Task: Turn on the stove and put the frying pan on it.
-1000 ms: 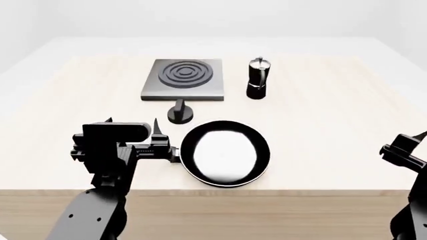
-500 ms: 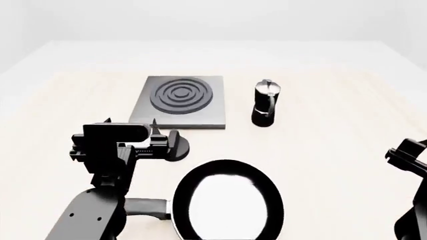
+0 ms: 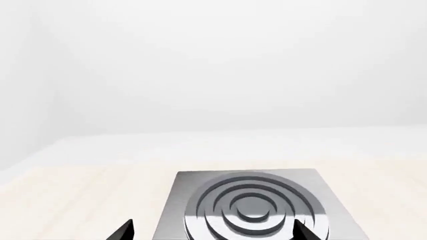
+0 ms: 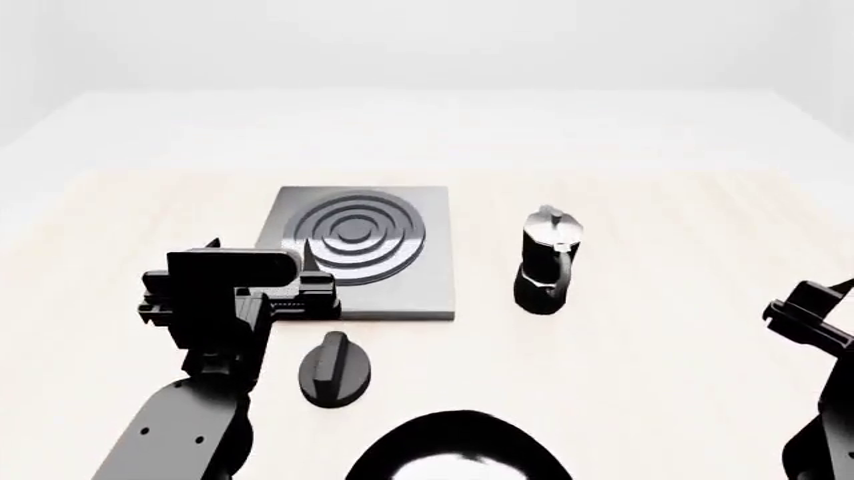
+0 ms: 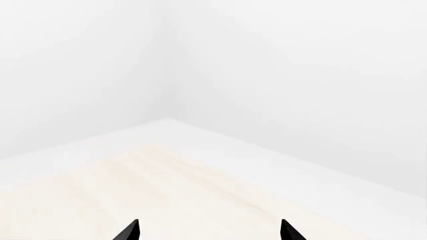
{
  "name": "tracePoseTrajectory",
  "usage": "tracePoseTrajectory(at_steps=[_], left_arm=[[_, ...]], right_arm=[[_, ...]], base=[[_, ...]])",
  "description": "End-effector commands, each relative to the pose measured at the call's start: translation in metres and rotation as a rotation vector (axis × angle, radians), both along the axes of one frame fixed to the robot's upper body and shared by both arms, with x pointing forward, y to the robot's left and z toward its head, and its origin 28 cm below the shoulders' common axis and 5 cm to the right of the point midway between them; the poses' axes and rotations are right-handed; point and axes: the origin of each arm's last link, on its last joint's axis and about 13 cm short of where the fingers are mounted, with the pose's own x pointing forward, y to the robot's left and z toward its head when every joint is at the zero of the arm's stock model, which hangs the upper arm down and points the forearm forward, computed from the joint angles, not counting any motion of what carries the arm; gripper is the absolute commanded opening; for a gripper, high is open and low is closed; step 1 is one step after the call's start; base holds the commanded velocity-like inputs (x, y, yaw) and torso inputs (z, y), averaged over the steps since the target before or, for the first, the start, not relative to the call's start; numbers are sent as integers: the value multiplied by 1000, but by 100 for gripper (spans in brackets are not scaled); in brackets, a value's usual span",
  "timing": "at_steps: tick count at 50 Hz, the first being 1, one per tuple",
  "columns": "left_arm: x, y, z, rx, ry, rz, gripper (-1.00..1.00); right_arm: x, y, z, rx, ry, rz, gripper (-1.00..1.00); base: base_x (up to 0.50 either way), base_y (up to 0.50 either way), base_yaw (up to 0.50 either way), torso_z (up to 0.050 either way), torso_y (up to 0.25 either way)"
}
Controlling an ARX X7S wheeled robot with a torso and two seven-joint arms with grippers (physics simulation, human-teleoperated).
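The stove [image 4: 400, 275] is a flat grey slab with a ringed burner [image 4: 358, 238] on the pale wooden table; it also shows in the left wrist view [image 3: 252, 210]. Its black knob [image 4: 334, 370] stands on the table in front of the slab. The frying pan [image 4: 454, 455] shows only its far rim at the head view's bottom edge; its handle is out of view. My left gripper [image 4: 310, 275] is open and empty above the slab's near left part, and its tips frame the burner in the left wrist view [image 3: 212, 232]. My right gripper [image 5: 209, 232] is open over bare table.
A tall black moka pot [image 4: 547, 260] stands to the right of the stove. My right arm [image 4: 814, 330] is at the head view's right edge. White walls lie behind the table.
The head view has moved forward: stove, knob and moka pot slid down the frame, and the pan dropped to the bottom edge. My left gripper now sits over the stove.
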Motion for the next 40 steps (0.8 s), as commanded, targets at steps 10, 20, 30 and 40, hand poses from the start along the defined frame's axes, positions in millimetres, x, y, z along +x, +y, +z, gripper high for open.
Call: tracePoseTrajectory(at_steps=[10,20,30,40], left_arm=[[1,0,6,19,48,17,100],[18,12,61,-10,324,-26,100],[41,39,100,-72,649,-48,100],[59,51,80,-145,799,2,100]], right_arm=[[0,0,3,9,-2,12,100],[-2,1,2,17,2,27,100],[1,4,-4,24,12,47,100],[2,6,-6,22,21,55,100]], base=[[0,0,0,0,0],[0,0,0,0,0],[0,0,0,0,0],[0,0,0,0,0]])
